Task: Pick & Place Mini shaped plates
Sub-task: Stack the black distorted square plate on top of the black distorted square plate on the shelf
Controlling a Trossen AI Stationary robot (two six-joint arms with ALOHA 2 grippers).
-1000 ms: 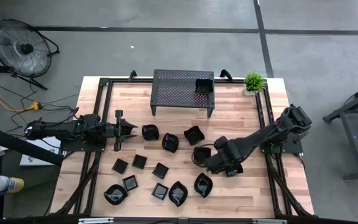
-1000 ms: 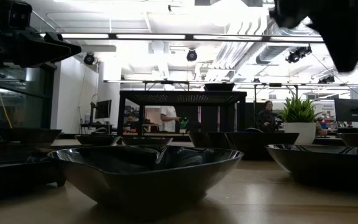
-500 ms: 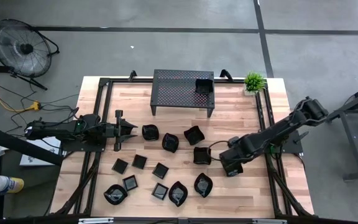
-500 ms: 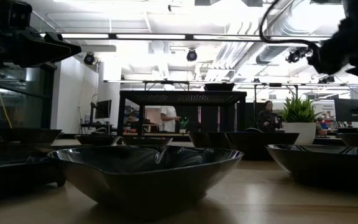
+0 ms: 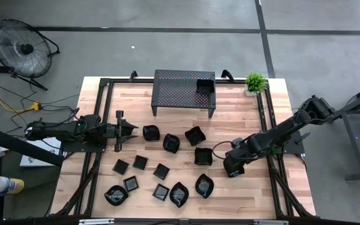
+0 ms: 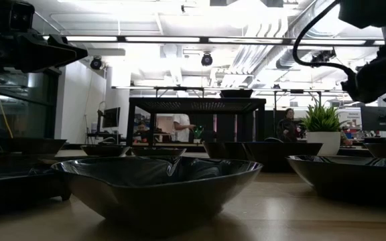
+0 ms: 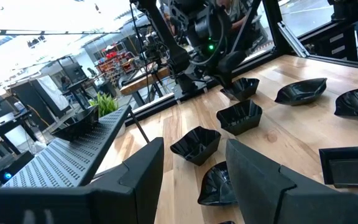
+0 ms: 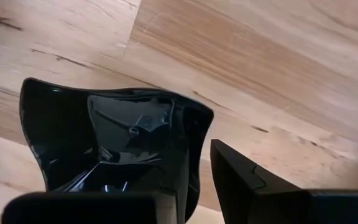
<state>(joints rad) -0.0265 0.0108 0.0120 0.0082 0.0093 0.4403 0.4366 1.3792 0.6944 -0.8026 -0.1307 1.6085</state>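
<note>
— Black on black: where are the right fingers (image 8: pixel 260 186)?

— Low over the surface (image 5: pixel 255 200), right of centre, a narrow gap between them. They look part open, one on each side of a plate's rim. The wavy-edged plate (image 8: pixel 114 134) sits just below them, flat on the wood.

— And the left fingers (image 7: pixel 253 180)?

— Wide apart and empty, waiting at the left edge, pointing toward the middle.

— How far along is it?

— Early, I'd say. One plate (image 5: pixel 205 86) sits on the perforated rack (image 5: pixel 177 87) at the far side. About a dozen others lie scattered across the near half.

— Do the views disagree?

— No, they fill each other in. Only the overhead view gives the count and the spread. Only the right wrist view shows the gap between the fingers and the plate's rim up close. The table-level view hides the layout behind one big dish (image 6: pixel 156 184).
</note>
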